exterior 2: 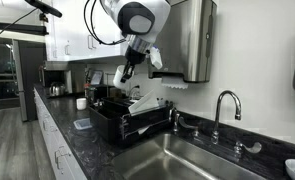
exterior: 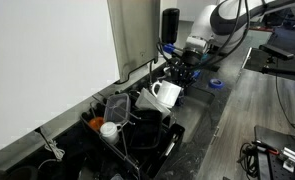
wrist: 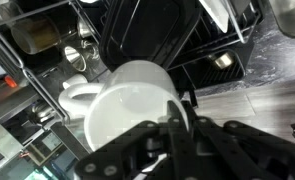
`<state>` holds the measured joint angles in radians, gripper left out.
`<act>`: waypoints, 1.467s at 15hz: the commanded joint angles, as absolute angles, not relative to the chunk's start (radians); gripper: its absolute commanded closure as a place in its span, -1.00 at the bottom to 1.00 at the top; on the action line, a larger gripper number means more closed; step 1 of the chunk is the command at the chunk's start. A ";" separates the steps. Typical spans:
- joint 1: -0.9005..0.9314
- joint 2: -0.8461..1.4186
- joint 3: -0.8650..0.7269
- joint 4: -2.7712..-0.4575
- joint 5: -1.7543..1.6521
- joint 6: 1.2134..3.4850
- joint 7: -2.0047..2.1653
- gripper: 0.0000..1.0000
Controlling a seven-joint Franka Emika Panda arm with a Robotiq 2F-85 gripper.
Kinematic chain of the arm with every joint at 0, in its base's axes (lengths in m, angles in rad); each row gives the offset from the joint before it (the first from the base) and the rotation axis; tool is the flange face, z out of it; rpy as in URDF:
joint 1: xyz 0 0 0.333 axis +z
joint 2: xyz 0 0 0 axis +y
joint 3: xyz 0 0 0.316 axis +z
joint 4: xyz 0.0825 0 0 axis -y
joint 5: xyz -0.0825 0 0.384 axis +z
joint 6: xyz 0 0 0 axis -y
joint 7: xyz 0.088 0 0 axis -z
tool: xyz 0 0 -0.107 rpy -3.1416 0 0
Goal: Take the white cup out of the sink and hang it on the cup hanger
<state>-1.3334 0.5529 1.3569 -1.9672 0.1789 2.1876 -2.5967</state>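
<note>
The white cup [wrist: 127,110] fills the wrist view, with its loop handle to the left. My gripper [wrist: 182,125] is shut on its rim, one finger inside and one outside. In an exterior view the cup [exterior: 167,95] hangs from my gripper [exterior: 182,73] just above the far end of the black wire dish rack. The rack's bars and a black tray [wrist: 147,35] lie right behind the cup in the wrist view. The sink [exterior 2: 187,160] is a steel basin at the lower right, away from my gripper [exterior 2: 125,80].
A faucet [exterior 2: 222,105] stands at the sink's back rim. A black dispenser [exterior: 170,25] hangs on the wall behind the arm. A small roll of blue tape [exterior: 215,85] sits on the dark counter. A steel dispenser [exterior 2: 192,40] is on the wall.
</note>
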 commanded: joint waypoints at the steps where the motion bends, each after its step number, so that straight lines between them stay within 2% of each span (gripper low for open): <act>1: -1.406 0.699 1.425 -1.974 0.107 2.123 -2.605 0.97; 13: -1.349 0.769 1.390 -1.955 0.103 2.009 -2.603 0.97; 21: -1.309 0.725 1.351 -1.968 0.153 2.026 -2.609 0.97; 22: -1.305 0.724 1.345 -1.968 0.155 2.027 -2.609 0.88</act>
<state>-1.3117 0.7426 1.3559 -1.9691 0.1343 2.0292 -2.5964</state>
